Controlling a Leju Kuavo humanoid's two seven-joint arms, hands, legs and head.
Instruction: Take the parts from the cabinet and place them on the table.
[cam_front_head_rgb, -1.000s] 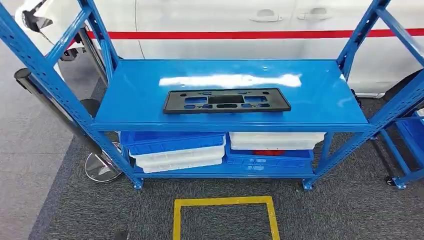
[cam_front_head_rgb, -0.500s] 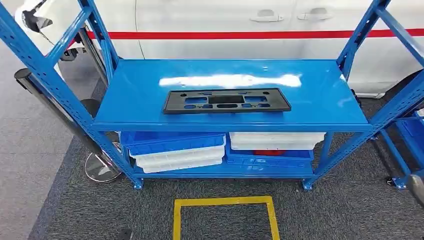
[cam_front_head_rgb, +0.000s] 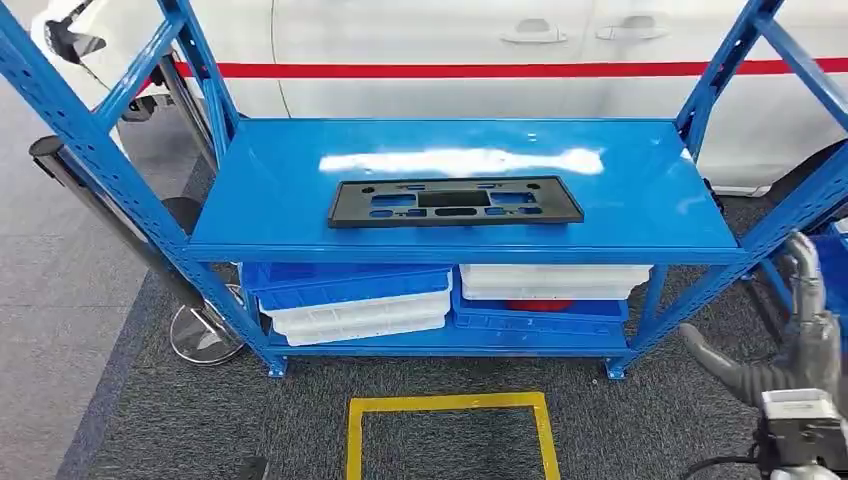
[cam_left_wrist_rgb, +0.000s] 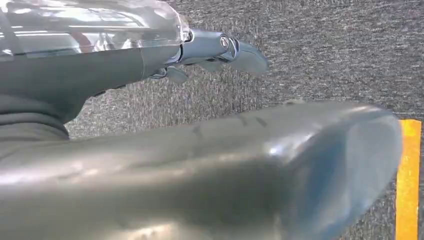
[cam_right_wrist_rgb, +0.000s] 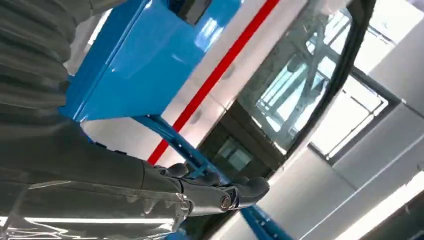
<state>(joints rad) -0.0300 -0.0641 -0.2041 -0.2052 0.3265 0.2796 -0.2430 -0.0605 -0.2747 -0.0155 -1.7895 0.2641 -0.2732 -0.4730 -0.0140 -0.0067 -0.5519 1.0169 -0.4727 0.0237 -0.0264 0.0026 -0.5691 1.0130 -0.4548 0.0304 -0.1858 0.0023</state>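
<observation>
Black moulded plastic, the long flat bracket (cam_front_head_rgb: 455, 201) with its cut-out slots lies flat at the middle of the blue steel shelf (cam_front_head_rgb: 640, 190), long side across the robot's front, and nothing touches it. The right hand (cam_front_head_rgb: 800, 335) is low at the rack's right front post, well apart from the part, fingers loosely spread and holding nothing; the left hand (cam_left_wrist_rgb: 210, 50) hangs over grey carpet, fingers extended and empty. As I judge it, the step in hand is the reach: the right hand needs to rise above the shelf's front lip and pass inside the slanted post before going in. The part is thin, so a fingertip likely has to hook a slot or the near edge; a grip near one end would probably let the other sag, so taking it with both hands seems wiser. The glossy shelf may let it slide. Below sit stacked blue and white bins (cam_front_head_rgb: 350, 300); a white vehicle with a red stripe (cam_front_head_rgb: 450, 69) stands behind, a yellow taped square (cam_front_head_rgb: 450, 405) on the carpet.
</observation>
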